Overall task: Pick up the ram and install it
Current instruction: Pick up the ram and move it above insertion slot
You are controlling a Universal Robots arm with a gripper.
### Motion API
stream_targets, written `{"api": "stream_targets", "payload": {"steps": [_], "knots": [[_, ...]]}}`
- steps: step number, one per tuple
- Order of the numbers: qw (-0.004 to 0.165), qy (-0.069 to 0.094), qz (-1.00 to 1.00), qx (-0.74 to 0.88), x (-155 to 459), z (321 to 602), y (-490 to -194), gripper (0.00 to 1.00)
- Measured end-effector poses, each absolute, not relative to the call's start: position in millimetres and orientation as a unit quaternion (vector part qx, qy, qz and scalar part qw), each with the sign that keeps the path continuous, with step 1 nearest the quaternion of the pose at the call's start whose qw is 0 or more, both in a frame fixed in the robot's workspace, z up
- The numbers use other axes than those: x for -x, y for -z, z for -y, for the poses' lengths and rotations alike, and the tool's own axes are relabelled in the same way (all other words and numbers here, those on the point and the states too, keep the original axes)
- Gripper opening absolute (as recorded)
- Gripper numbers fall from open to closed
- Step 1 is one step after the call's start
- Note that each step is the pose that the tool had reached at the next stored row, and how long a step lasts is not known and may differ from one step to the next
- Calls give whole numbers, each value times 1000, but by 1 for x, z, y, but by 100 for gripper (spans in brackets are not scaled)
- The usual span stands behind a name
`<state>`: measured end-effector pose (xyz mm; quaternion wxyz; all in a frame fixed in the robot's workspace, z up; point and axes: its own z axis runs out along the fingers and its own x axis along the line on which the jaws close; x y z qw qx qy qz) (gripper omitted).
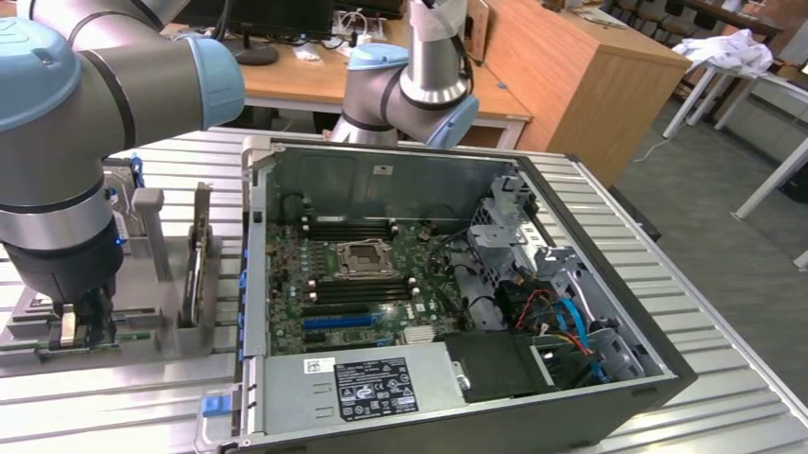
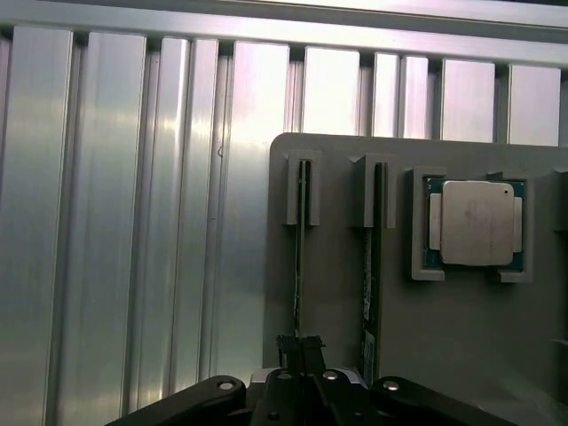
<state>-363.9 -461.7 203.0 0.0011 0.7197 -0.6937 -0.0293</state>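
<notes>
Wrist view looks down on a grey holder (image 2: 342, 293) that lies on the ribbed metal surface (image 2: 133, 231). The ram (image 2: 300, 257) stands on its edge in one groove of this holder. The fingers (image 2: 289, 348) are clenched on its thin upper edge, one on each side. A second memory stick (image 2: 374, 257) stands in the next groove, just beside it, and a processor (image 2: 477, 222) rests in its own pocket further along. Exterior view has the arm (image 1: 63, 208) low over the holder, at the exterior view's left of the open computer case (image 1: 657, 374) and well apart from the motherboard (image 1: 378, 293).

I think the grasp is narrow and the board is thin, so the ram may tilt or slip between the fingers if it is not raised straight. It may also catch on the groove posts and drag the holder with it. The second stick is close, so a sideways drift could knock it.
</notes>
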Motion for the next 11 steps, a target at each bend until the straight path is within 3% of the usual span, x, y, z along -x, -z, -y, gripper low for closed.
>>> {"api": "stream_targets", "payload": {"steps": [11], "knots": [[1,29,694,-720,364,462,-211,11]]}}
